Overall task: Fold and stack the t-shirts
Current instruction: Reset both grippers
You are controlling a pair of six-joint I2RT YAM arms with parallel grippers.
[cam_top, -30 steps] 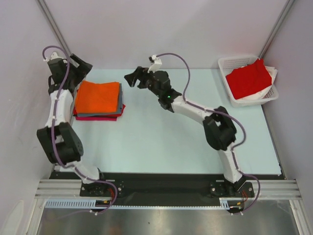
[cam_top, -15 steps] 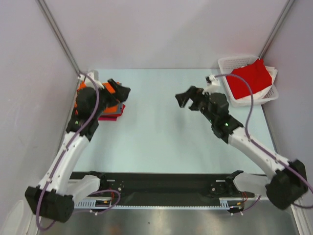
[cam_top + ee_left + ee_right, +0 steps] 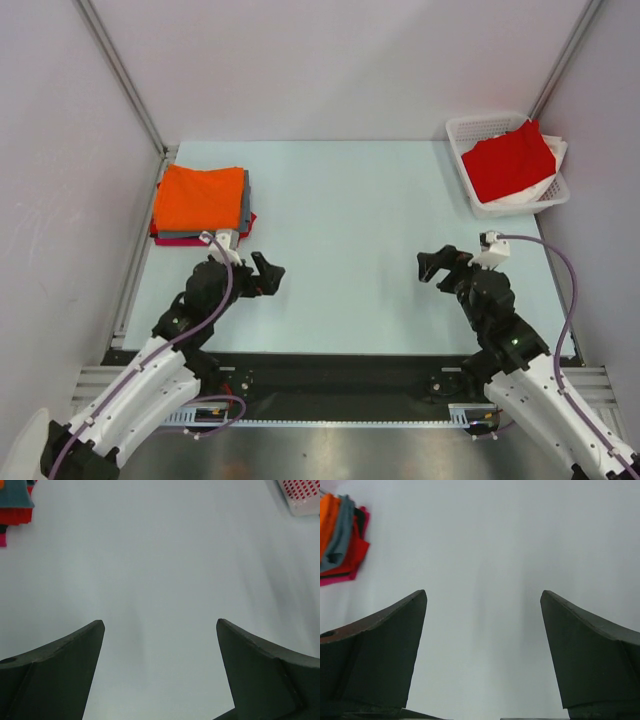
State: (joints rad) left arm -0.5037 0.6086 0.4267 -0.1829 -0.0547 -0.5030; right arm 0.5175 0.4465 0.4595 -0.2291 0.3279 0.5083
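Observation:
A stack of folded t-shirts sits at the table's far left: a bright orange shirt point(image 3: 198, 197) on top, slate grey point(image 3: 243, 210), red and magenta point(image 3: 205, 241) edges below. The stack's edge shows in the right wrist view point(image 3: 342, 540) and a corner in the left wrist view point(image 3: 15, 502). A red t-shirt point(image 3: 507, 160) lies in the white basket point(image 3: 470, 128) at the far right. My left gripper point(image 3: 270, 275) is open and empty over bare table near the front left. My right gripper point(image 3: 434, 265) is open and empty near the front right.
The basket also holds white cloth point(image 3: 525, 194) under the red shirt; its corner shows in the left wrist view point(image 3: 300, 497). Grey walls and metal posts enclose the pale table point(image 3: 350, 230). A black rail runs along the near edge.
Both arms have drawn back from the far side of the table towards the near edge. The left left the stack; the right moved from the middle to the front right.

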